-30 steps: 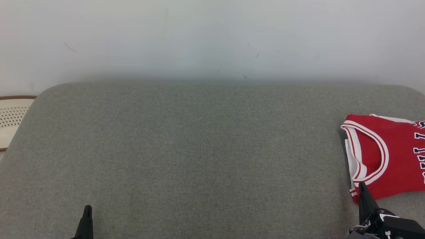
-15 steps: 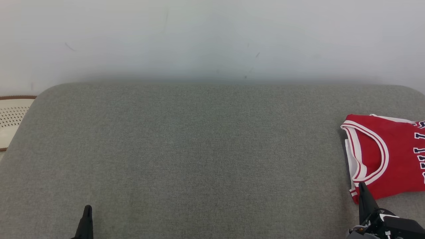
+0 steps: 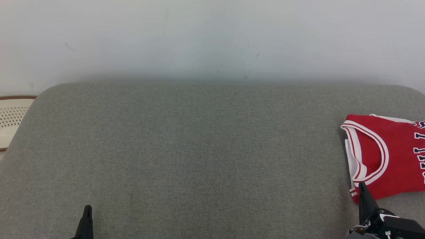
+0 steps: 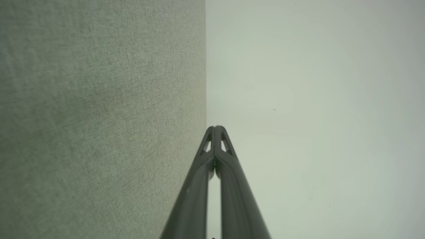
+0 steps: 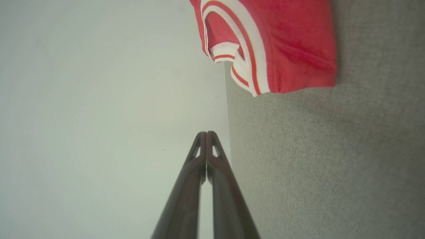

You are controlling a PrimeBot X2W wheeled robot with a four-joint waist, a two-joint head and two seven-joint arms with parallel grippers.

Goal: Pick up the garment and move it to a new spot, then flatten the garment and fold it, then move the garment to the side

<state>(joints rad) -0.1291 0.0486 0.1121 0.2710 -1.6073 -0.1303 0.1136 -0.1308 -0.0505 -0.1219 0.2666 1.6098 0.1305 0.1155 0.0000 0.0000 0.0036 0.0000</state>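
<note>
The garment [image 3: 388, 156] is a red sleeveless jersey with white trim, folded, lying at the right edge of the grey cushioned surface [image 3: 199, 149]. In the right wrist view the garment [image 5: 282, 43] lies ahead of my fingers. My right gripper [image 3: 361, 186] sits at the lower right, its tip over the jersey's near corner; its fingertips [image 5: 206, 134] are pressed together, shut and holding nothing. At the lower left my left gripper [image 3: 87, 209] rests low over the bare cushion, far from the jersey. Its fingers [image 4: 215, 127] meet at the tips, shut and empty.
A pale wall [image 3: 212, 36] rises behind the cushion's far edge. A cream perforated object with a brown rim [image 3: 11, 119] lies beyond the cushion's left corner. The wide middle of the cushion is bare fabric.
</note>
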